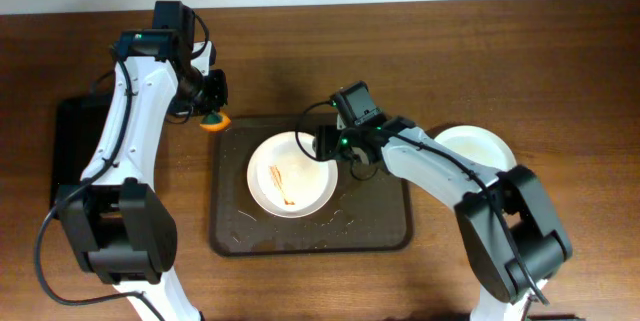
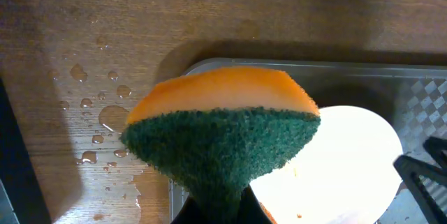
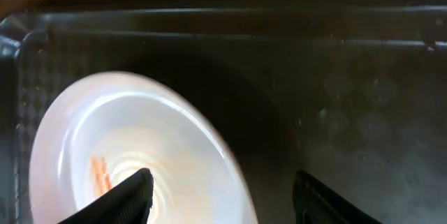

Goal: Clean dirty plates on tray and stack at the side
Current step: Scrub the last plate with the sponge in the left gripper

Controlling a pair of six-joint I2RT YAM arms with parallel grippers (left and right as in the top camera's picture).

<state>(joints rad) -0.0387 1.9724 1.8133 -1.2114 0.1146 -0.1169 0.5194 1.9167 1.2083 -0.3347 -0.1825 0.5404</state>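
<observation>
Sauce streaks mark the plate (image 1: 292,174) lying in the middle of the brown tray (image 1: 380,231), at the centre of the overhead frame. The right tool (image 1: 325,144) hangs over its upper right rim, spread wide with that rim between the fingers (image 3: 129,196) and nothing clamped. At the tray's upper left corner the left tool (image 1: 211,109) grips an orange-and-green sponge (image 2: 223,140). A second plate (image 1: 482,144) rests on the tabletop (image 1: 500,51) at right, beside the tray.

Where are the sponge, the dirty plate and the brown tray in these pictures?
sponge (image 2: 223,147), left wrist view, on its green scouring side.
dirty plate (image 1: 305,158), overhead view, on the white middle beside the sauce streaks.
tray (image 1: 378,213), overhead view, on its bare floor beside the plate.
</observation>
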